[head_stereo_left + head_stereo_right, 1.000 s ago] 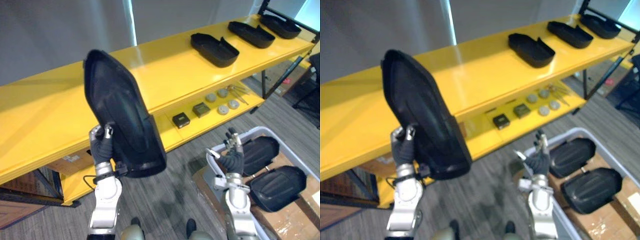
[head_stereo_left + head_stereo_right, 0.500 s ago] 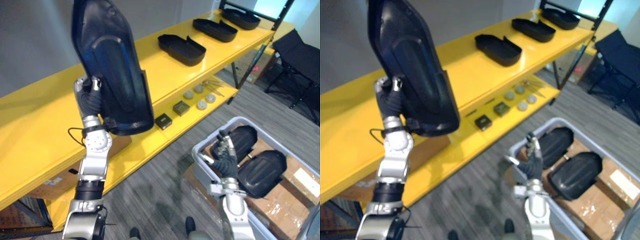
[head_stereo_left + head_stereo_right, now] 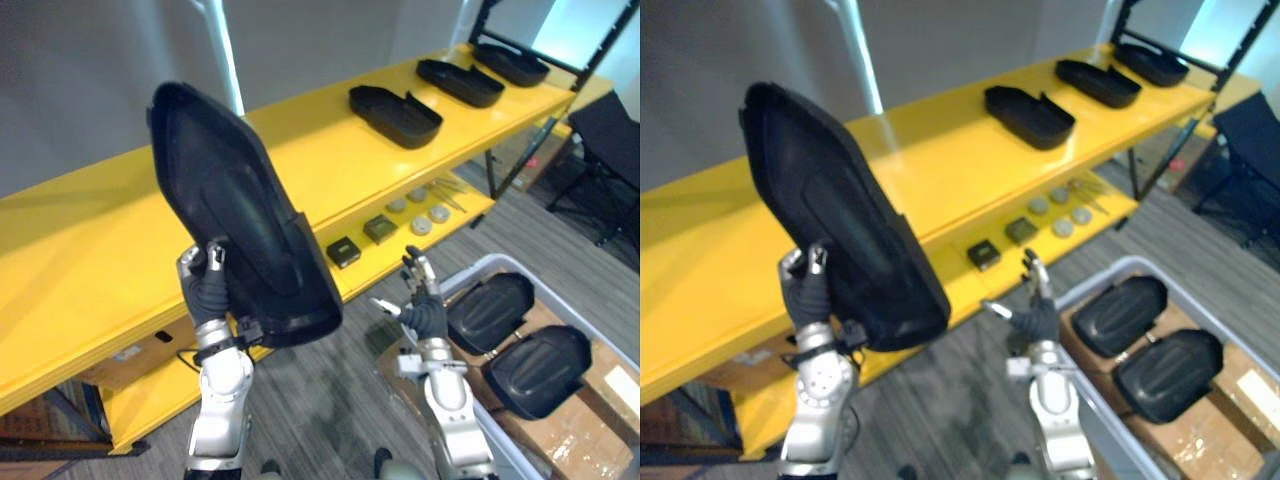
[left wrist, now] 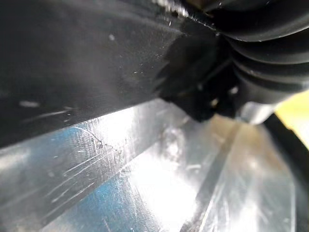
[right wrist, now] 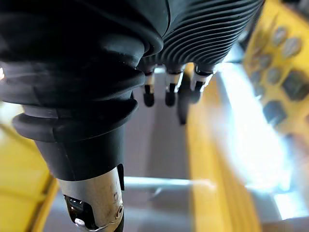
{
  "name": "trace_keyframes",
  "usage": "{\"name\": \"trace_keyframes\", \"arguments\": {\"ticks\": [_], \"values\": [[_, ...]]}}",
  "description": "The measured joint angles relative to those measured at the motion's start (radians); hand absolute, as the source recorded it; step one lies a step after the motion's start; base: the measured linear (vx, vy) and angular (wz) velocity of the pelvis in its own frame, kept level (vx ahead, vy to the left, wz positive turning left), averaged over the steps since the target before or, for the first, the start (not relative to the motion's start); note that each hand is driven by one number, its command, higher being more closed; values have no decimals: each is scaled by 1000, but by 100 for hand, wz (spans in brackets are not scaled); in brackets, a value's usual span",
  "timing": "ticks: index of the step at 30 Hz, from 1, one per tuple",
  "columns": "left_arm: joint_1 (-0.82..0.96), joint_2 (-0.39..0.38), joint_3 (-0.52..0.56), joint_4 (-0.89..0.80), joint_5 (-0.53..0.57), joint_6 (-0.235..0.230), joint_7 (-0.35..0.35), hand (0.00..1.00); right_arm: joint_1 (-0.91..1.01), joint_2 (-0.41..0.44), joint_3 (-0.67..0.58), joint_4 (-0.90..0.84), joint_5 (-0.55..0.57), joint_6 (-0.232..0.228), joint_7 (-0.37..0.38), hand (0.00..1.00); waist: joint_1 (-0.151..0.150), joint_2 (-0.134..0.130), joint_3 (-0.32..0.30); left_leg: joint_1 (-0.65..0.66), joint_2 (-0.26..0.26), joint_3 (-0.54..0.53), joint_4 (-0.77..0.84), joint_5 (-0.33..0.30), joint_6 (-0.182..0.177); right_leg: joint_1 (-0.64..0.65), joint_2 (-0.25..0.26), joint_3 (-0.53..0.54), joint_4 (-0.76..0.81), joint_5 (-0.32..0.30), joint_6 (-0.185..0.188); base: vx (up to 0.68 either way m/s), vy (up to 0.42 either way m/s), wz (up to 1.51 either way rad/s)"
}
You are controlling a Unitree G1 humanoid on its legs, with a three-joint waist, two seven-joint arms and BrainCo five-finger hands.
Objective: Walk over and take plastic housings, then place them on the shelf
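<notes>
My left hand (image 3: 206, 288) is shut on the lower edge of a large black plastic housing (image 3: 240, 215), held upright and tilted in front of the yellow shelf (image 3: 90, 250). The same housing (image 4: 72, 58) shows dark and close in the left wrist view. My right hand (image 3: 422, 304) hangs open and empty between the shelf and the bin, its fingers (image 5: 169, 92) straight. Three more housings lie on the shelf top: one (image 3: 395, 102), a second (image 3: 460, 82) and a third (image 3: 510, 62). Two housings (image 3: 488, 298) (image 3: 535, 355) lie in the grey bin (image 3: 455, 275).
The lower shelf board (image 3: 400, 235) carries small dark boxes (image 3: 343, 251) and several round discs (image 3: 425, 215). The bin rests on cardboard boxes (image 3: 600, 400). A black frame post (image 3: 515, 160) stands at the shelf's right end, with a dark chair (image 3: 610, 140) beyond it.
The camera has swung. My left arm has come down from a higher raise, still holding the housing. My right hand has moved off the bin's edge towards the shelf.
</notes>
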Motion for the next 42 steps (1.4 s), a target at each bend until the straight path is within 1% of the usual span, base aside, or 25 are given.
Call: {"name": "trace_keyframes", "arguments": {"ticks": [1,4,5,6,7,8,9,11,12,14,15,16,18,19,20,21,22,24,26,28,31,34,38,39,42], "values": [[-1,15,0,-4,0,-17,0,100,-5,-2,-2,7,-3,0,0,0,0,-1,0,-6,-1,-35,2,0,0,-2,5,-1,-65,-26,-1,16,-24,78],[3,35,-1,-7,-1,-28,1,100,-16,-6,-7,13,-3,0,-3,0,1,-1,0,-37,-5,-88,5,0,-2,-10,6,-3,-264,-18,6,83,-107,74],[6,39,-1,-10,-2,-28,2,100,-17,-6,-10,12,-3,0,-9,0,2,-16,5,-37,-19,-119,5,-4,-19,0,3,-4,-336,-11,15,161,-232,82],[10,39,-1,-12,-2,-29,2,100,-16,-6,-12,12,-3,0,-20,0,1,-50,-1,-36,-43,-141,7,-13,-45,6,-11,2,-357,-4,14,177,-269,84],[13,33,-2,-11,-2,-30,2,100,-21,-12,-15,13,-3,0,-21,0,1,-54,-2,-36,-44,-153,14,-20,-59,6,-9,9,-347,52,29,206,-293,70],[31,14,-11,-15,-2,-31,1,100,-30,-38,-25,11,-2,0,-23,0,4,-19,-3,-38,-3,-175,26,-34,-81,9,22,-22,-333,42,11,267,-253,37],[50,-2,-14,-26,-4,-40,0,100,-46,-62,-25,10,-2,0,-24,0,13,25,-6,-48,42,-180,36,-42,-104,16,65,-43,-344,38,-1,273,-230,20],[46,-19,-19,-27,-12,-45,-4,100,-58,-86,-37,9,-2,0,-26,0,13,66,-11,-80,88,-202,71,-36,-116,37,108,-87,-366,43,-28,296,-206,26],[35,-31,-26,-27,-14,-45,-6,100,-61,-92,-60,8,-1,0,-29,0,9,73,-9,-102,103,-206,128,-35,-117,62,124,-104,-385,45,-35,287,-195,43],[24,-47,-30,-23,-21,-45,-7,100,-55,-101,-83,0,0,0,-41,0,1,72,-4,-126,104,-203,233,-35,-117,116,128,-126,-402,36,-50,241,-117,36],[16,-51,-37,-19,-38,-45,-7,100,-48,-104,-103,-9,1,0,-44,0,-1,65,2,-156,95,-201,333,-33,-118,163,117,-135,-409,26,-66,249,-43,32],[8,-48,-41,-19,-44,-50,-8,100,-38,-104,-119,-30,2,0,-46,0,2,51,7,-172,74,-184,356,-53,-102,192,92,-137,-416,20,-74,172,1,30],[-18,-47,-42,-19,-44,-55,-9,100,-28,-103,-141,-70,2,-10,-48,0,2,51,10,-223,41,-129,292,-60,-85,197,54,-138,-419,20,-74,98,90,22],[-37,-47,-43,-19,-44,-55,-14,100,-29,-103,-156,-73,2,-18,-53,0,4,64,10,-237,27,-115,188,-15,-69,196,43,-138,-423,20,-69,71,161,8],[-45,-47,-45,-19,-43,-56,-15,100,-28,-103,-163,-73,2,-18,-57,0,4,76,7,-236,30,-116,135,43,-60,196,46,-137,-427,19,-58,90,227,-20],[-60,-38,-45,-16,-42,-58,-13,100,-22,-88,-173,-71,2,-16,-65,0,9,72,9,-230,20,-96,112,94,-79,203,39,-123,-433,4,-13,95,218,-26],[-68,-9,-42,-13,-40,-56,-13,100,-1,-49,-172,-89,2,-17,-67,0,5,45,15,-222,-1,-84,98,95,-70,203,16,-111,-443,9,-5,91,205,-21],[-82,33,-40,-9,-39,-55,-13,100,26,-6,-170,-122,1,-17,-67,0,0,12,19,-222,-21,-59,90,91,-57,192,-8,-100,-454,16,6,53,157,-21],[-93,48,-40,1,-32,-51,-14,100,39,10,-167,-139,-2,-17,-67,0,-3,-4,17,-220,-30,-24,95,81,-43,182,-21,-74,-461,22,16,50,125,-38],[-126,60,-37,24,-31,-50,-13,100,39,19,-155,-156,-9,-20,-67,0,-9,-6,17,-216,-34,6,95,75,-38,172,-28,-47,-470,32,29,32,59,-40],[-216,82,-16,77,-30,-32,-13,100,48,22,-118,-157,-19,-20,-62,0,-34,-6,17,-208,-27,49,88,68,-42,157,-22,1,-496,48,34,16,13,-42],[-265,74,-15,107,-32,-15,-15,100,77,22,-118,-157,-19,-20,-54,0,-55,-6,17,-203,-14,68,75,68,-45,156,-9,14,-518,64,28,15,-20,-26],[-361,90,-8,224,-57,5,-28,100,93,13,-121,-157,-19,-19,-37,0,-72,-3,15,-174,0,104,49,71,-49,143,4,59,-520,84,23,0,-17,-32],[-409,117,-3,271,-77,14,-32,100,87,9,-121,-157,-19,-19,-36,0,-82,-3,16,-176,7,117,44,76,-51,131,11,65,-523,100,18,-41,-10,-42],[-570,191,24,451,-93,47,-35,100,80,6,-121,-158,-19,-19,-36,0,-87,-2,21,-179,18,155,35,82,-50,102,23,90,-538,142,20,-58,5,-38]]}}
